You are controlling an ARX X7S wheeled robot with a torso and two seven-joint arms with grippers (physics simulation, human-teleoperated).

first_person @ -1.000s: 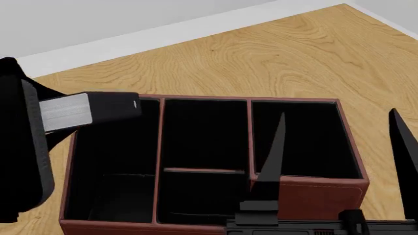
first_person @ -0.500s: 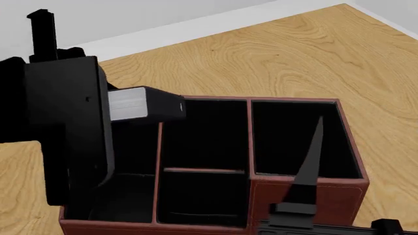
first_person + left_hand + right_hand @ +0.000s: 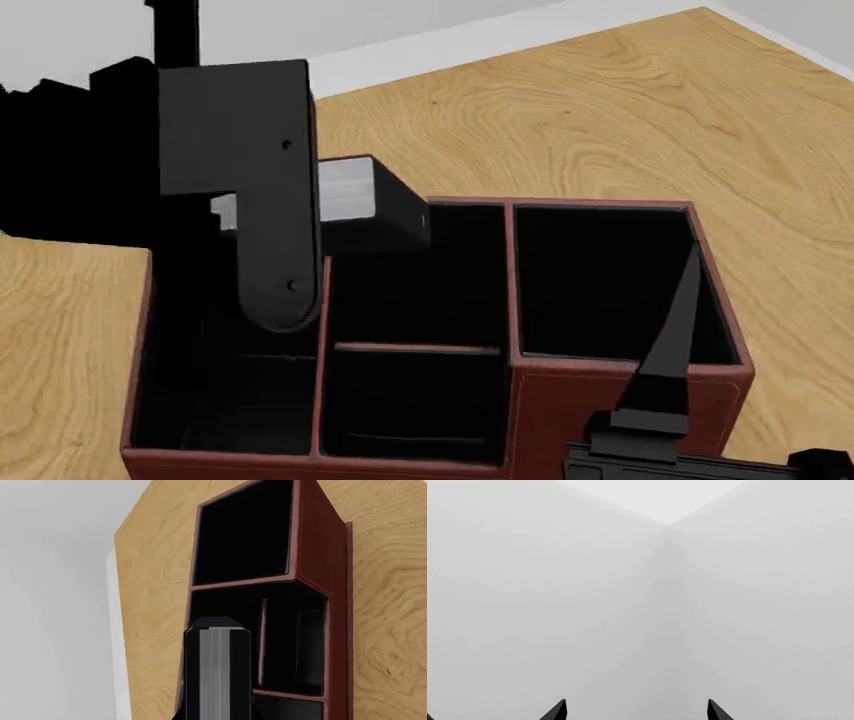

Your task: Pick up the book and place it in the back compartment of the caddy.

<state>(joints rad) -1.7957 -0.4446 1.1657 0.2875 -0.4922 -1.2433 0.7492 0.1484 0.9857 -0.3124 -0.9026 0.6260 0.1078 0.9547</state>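
My left gripper (image 3: 387, 212) is shut on the book (image 3: 344, 188), a pale grey streaked slab held level above the caddy's far rim, where the left cell meets the middle column. In the left wrist view the book (image 3: 215, 680) sits between two black fingers (image 3: 193, 680). The caddy (image 3: 627, 385) is red-brown with black inside. Its back compartment (image 3: 407, 400), the middle column's far cell, lies on the side away from me, and in the left wrist view the back compartment (image 3: 293, 645) is beyond the book's tip. My right gripper (image 3: 637, 712) is open, facing a blank wall.
One right finger (image 3: 671, 340) stands upright in front of the caddy's near right corner. The wooden tabletop (image 3: 601, 120) spreads beyond the caddy to a white wall. My left arm (image 3: 240, 200) hides much of the left long cell.
The left arm has swung right and risen, carrying the book from above the left cell towards the middle column. The right finger has drifted rightwards.
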